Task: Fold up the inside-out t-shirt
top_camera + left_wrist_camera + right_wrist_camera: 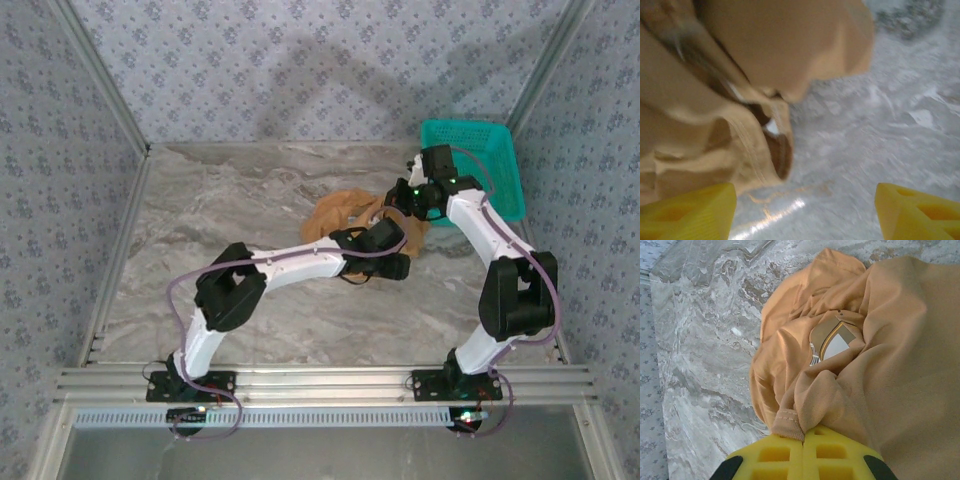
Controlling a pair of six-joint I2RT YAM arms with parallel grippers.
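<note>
On a grey marble table (220,200) walled with patterned paper, the right gripper (803,440) pinches the crumpled t-shirt (890,355) at one o'clock, while the left gripper (805,205) gapes empty.

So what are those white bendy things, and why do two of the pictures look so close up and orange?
The white bendy things are two robot arms bolted to the near edge of a marble-patterned table. One picture looks down from above. The other two come from small cameras on the arms' wrists, so they sit very close to the cloth. The orange stuff is a crumpled tan t-shirt lying on the table, beside a green basket. The yellow pieces are the soft fingers. The right gripper is shut, pinching a hem of the t-shirt. The left gripper is open, its fingers spread apart next to the shirt, holding nothing.
</note>
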